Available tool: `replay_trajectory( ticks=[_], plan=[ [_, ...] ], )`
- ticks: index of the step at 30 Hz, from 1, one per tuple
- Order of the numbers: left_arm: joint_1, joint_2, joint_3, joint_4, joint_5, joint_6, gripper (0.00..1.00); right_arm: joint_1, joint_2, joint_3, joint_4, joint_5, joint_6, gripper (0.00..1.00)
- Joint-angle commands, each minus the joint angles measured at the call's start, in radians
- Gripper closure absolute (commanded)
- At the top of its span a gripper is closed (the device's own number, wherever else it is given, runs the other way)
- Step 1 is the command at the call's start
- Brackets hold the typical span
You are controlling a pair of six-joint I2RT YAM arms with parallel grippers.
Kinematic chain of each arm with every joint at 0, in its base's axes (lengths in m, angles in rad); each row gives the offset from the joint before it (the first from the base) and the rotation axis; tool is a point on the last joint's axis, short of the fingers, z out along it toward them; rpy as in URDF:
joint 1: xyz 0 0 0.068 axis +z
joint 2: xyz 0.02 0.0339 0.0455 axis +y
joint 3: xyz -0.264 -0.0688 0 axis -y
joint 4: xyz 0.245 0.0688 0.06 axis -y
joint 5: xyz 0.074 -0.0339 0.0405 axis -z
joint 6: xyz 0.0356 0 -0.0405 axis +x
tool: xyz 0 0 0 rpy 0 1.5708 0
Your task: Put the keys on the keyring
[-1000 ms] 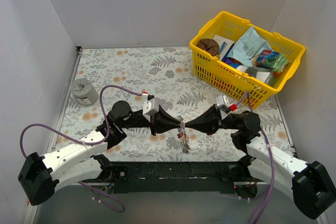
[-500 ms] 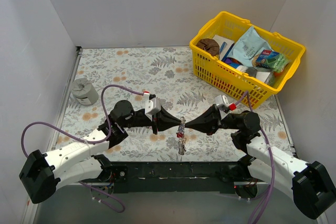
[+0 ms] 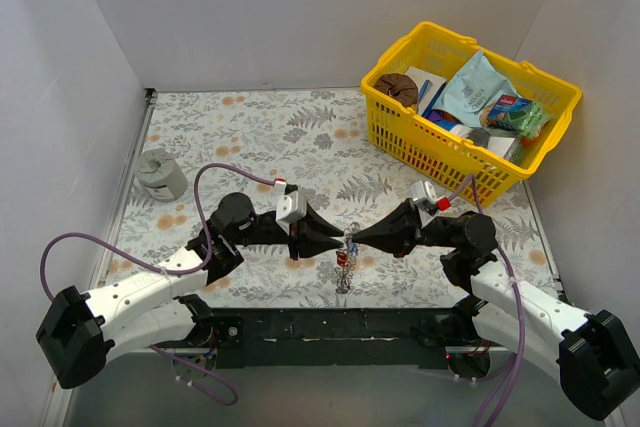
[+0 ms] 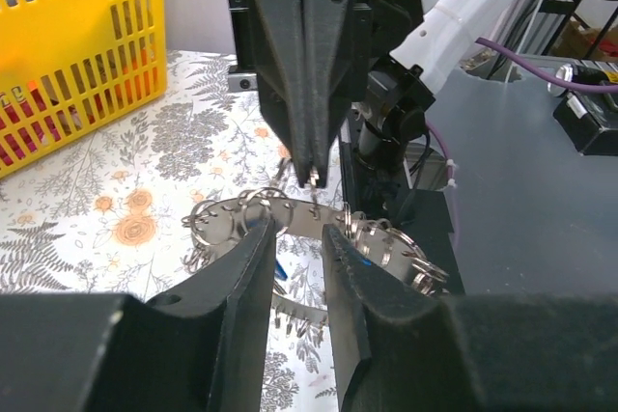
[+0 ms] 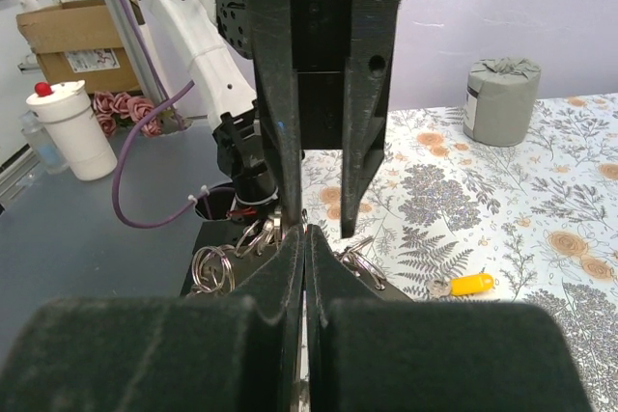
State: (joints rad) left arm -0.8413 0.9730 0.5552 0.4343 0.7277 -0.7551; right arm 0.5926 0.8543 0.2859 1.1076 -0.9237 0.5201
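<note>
I have the right gripper (image 4: 314, 178) with its jaws pressed tight together, pinching the wire of the keyring (image 4: 381, 238) at the very fingertips. The left gripper (image 5: 321, 219) faces it nose to nose in the lower middle of the overhead view. Its jaws stand apart, one finger on each side of the wire, and I cannot see them clamping anything.

From the left wrist camera the keyring runs across the frame from left to right, dipping a little at the right end, with small split rings bunched along it. A blue key (image 4: 278, 270) shows just under it, beside the left finger; I cannot make out which way that one points. In the overhead view the bunch trails from the fingertips towards the bottom of the frame.

The yellow key (image 5: 462, 285) lies flat on the flowered table (image 3: 250, 127), off the ring. In the right wrist view its long axis runs left to right, with the blade pointing left and the yellow head on the right.
</note>
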Motion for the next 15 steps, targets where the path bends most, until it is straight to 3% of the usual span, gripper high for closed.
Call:
replay_trajectory(
  ticks=[1,15],
  plan=[
    [-0.008,-0.037,-0.012,0.018,0.042,0.002,0.74,0.003,-0.017,0.038,0.043,0.048,-0.012,0.99],
    [-0.028,0.024,-0.005,0.092,0.006,-0.047,0.75,0.004,-0.021,0.036,0.037,0.054,-0.009,0.99]
  ],
)
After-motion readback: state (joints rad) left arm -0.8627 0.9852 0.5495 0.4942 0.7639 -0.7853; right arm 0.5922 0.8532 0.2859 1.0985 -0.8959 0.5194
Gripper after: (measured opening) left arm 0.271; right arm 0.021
